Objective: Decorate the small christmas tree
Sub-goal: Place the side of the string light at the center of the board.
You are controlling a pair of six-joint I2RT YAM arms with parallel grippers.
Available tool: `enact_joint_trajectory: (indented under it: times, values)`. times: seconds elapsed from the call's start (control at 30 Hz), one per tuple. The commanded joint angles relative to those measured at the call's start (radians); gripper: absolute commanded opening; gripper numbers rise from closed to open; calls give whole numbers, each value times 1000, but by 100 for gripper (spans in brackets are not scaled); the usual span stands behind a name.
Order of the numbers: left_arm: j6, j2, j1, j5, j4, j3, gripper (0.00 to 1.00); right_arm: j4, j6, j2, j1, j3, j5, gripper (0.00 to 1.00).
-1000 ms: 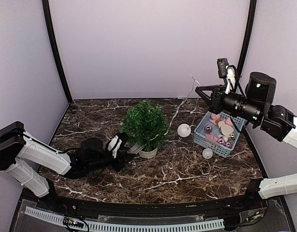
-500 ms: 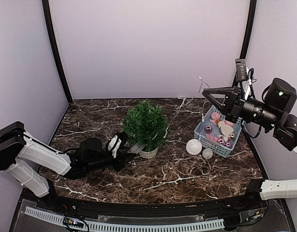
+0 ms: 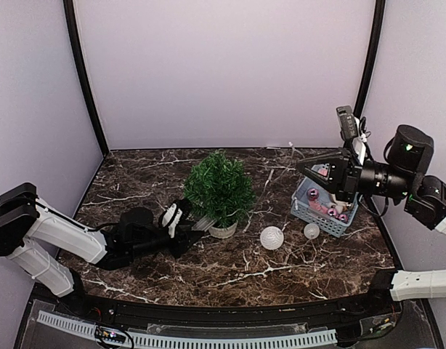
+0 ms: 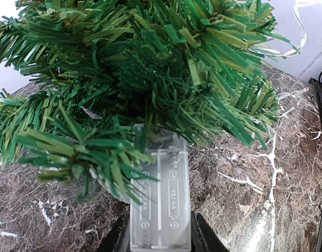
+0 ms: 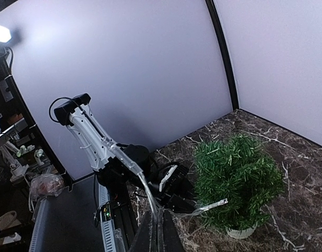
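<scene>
Evidently the light-stringing step. The small christmas tree stands upright in its pale pot about mid-worktop, a little toward the left edge. No ornaments on it that I can see.

The left tool lies low at the tree's foot. Its jaws are part open and clamped on a clear battery box, whose far end is tucked under the lowest branches.

The right tool is raised above the blue basket by the right edge, clenched tight. The wrist view shows a thin clear strand leaving its fingertips toward the tree. Probably the wire of a light string, but too fine to confirm.

A white ball hangs in the air between tree and basket. A smaller one sits just beside the basket's near corner, and more baubles are in the basket.

Next move, as I judge it: the right tool carries the strand over and around the crown while the left anchors the box. Risk: the wire snags needles and tips the light pot.
</scene>
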Motion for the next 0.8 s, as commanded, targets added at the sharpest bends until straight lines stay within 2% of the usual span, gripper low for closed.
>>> enact_joint_trajectory:
  times: [0.0, 0.17, 0.3, 0.43, 0.77]
  values:
    - [-7, 0, 9, 8, 36, -9, 32, -75, 8, -9, -4, 1, 121, 0]
    - [-11, 5, 10, 5, 35, -8, 32, -144, 10, 41, -6, 19, 396, 0]
    - [-14, 14, 11, 6, 33, -7, 32, -155, 7, 118, -7, 64, 506, 0]
    - [-20, 26, 15, 3, 33, -7, 32, -148, 2, 200, -19, 119, 564, 0]
    - [-12, 44, 20, 1, 38, 5, 33, -108, -25, 290, -79, 231, 539, 0]
